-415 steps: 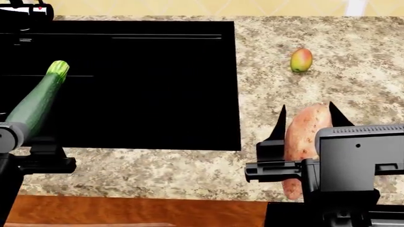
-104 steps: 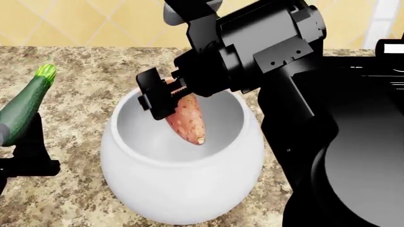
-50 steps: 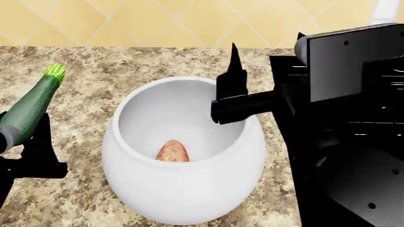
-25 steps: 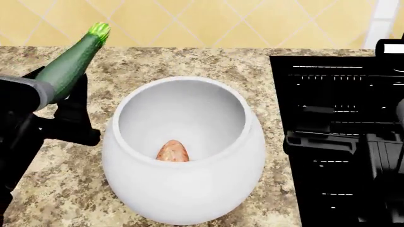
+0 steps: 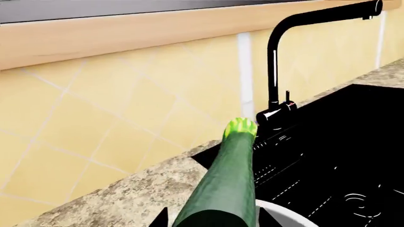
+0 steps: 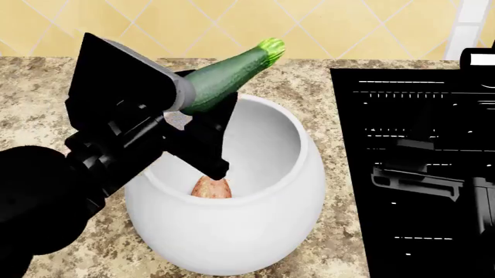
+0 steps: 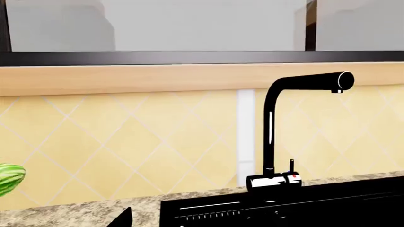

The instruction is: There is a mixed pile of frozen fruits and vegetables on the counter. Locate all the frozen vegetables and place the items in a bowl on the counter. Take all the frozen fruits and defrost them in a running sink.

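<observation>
The zucchini (image 6: 224,78) is held at its lower end by the left gripper (image 6: 197,124), whose jaws are closed on it. It is carried tilted, with its pale green stem tip raised toward the tiled wall, and it is positioned above the open mouth of the white bowl (image 6: 255,237). In the left wrist view the same zucchini (image 5: 224,189) is seen running away from the camera, with a sliver of the bowl's rim below it. At the bottom of the bowl a sweet potato (image 6: 211,188) is already lying, partly hidden by the gripper's finger.

The bowl is placed on the speckled counter (image 6: 39,98), just beside the black sink (image 6: 418,116), whose faucet (image 7: 277,137) is seen in both wrist views. The right gripper (image 6: 433,182) is only dimly made out over the sink, and whether it is open or closed cannot be told.

Several risks can be judged from this arrangement. Because the zucchini is long and is held at one end, it may be caught on the far rim if it is released while tilted, and it could then be tipped out onto the counter. If the arm is lowered without being centred, the rim may be struck by the gripper and the rounded bowl may be pushed toward the sink. The fruit step is not yet addressed here.
</observation>
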Available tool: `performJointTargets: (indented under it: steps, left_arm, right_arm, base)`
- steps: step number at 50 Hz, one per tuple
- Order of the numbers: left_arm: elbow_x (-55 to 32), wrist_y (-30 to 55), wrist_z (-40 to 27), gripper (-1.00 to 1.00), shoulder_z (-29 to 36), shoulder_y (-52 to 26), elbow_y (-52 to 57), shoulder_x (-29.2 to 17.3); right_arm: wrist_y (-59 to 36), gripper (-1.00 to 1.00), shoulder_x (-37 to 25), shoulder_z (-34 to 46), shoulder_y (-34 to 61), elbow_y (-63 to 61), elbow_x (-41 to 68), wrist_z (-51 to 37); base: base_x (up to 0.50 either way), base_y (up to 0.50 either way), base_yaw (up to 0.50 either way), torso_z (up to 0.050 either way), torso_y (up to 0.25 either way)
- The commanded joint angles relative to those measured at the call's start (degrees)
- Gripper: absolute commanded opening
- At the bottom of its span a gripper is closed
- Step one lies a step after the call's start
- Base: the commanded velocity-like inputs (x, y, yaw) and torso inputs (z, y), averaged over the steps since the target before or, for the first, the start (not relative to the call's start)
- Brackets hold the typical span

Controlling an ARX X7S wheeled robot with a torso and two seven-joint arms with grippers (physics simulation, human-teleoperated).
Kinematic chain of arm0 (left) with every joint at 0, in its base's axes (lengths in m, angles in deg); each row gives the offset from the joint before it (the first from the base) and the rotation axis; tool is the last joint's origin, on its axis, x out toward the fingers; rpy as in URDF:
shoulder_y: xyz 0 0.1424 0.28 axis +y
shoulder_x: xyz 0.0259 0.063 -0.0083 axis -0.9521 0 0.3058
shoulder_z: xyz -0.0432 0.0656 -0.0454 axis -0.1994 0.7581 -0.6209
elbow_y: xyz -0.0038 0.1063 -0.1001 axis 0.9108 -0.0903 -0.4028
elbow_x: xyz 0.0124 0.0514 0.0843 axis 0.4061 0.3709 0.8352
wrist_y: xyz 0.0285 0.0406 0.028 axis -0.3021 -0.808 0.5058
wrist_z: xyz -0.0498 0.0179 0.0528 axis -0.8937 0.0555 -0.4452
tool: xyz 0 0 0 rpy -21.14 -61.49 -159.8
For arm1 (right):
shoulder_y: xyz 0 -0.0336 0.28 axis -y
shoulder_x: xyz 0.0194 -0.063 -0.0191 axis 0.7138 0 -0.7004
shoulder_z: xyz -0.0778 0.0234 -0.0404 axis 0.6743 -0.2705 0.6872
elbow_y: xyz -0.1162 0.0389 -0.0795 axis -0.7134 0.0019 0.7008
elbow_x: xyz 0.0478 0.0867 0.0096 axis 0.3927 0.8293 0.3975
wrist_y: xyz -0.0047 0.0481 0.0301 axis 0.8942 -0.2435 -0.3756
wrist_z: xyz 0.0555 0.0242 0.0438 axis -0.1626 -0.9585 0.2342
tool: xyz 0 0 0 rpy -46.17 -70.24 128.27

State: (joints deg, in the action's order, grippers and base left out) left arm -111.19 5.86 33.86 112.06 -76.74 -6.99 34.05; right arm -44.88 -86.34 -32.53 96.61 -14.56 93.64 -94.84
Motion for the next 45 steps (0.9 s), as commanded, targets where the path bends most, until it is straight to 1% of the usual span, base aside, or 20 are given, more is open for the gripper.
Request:
performJointTargets:
  steps: [1,9,19,29,39,41,42,45]
  left_arm:
    - [0.7,-0.62,2.18,-1.0,4.05,-0.49,-3.87,2.02]
    - [-0.01,-0.44,0.55,-1.0,2.79,1.26,-2.56,0.43]
    - [-3.16,2.04,-2.57,-1.0,1.26,4.09,5.08,-1.97]
    - [-4.24,2.34,-3.73,-1.0,-0.29,6.01,7.56,-4.71]
    - [-4.4,1.77,-4.1,-1.0,-0.65,7.44,7.45,-5.41]
    - [-4.07,1.6,-3.88,-1.0,0.28,7.73,7.81,-5.1]
    - [-2.52,1.74,-3.7,-1.0,1.95,7.64,7.66,-5.62]
    - [-2.71,1.53,-3.56,-1.0,1.77,7.93,7.86,-5.98]
  right_arm:
    - [0.68,1.0,-0.25,-0.08,-0.71,-0.14,-0.17,0.12]
    - [1.12,1.0,0.05,-0.12,-1.08,0.57,-0.25,0.53]
    - [0.58,1.0,1.0,-0.06,-0.94,1.29,-0.26,0.94]
    - [0.52,1.0,1.32,-0.08,-1.13,1.87,-0.11,1.23]
    - [0.7,1.0,1.17,-0.16,-1.44,1.77,-0.19,1.22]
    - [0.52,1.0,1.63,-0.06,-1.42,2.2,-0.21,1.48]
    - [0.3,1.0,1.66,-0.03,-1.32,2.1,-0.29,1.62]
    - [0.28,1.0,1.54,-0.1,-1.33,1.95,-0.11,1.65]
  base:
    - [0.0,0.0,0.0,0.0,0.0]
    - [0.0,0.0,0.0,0.0,0.0]
    - [0.0,0.0,0.0,0.001,0.0]
    - [0.0,0.0,0.0,0.0,0.001]
    - [0.0,0.0,0.0,0.0,0.0]
    - [0.0,0.0,0.0,0.0,0.0]
    - [0.0,0.0,0.0,0.0,0.0]
    - [0.0,0.0,0.0,0.0,0.0]
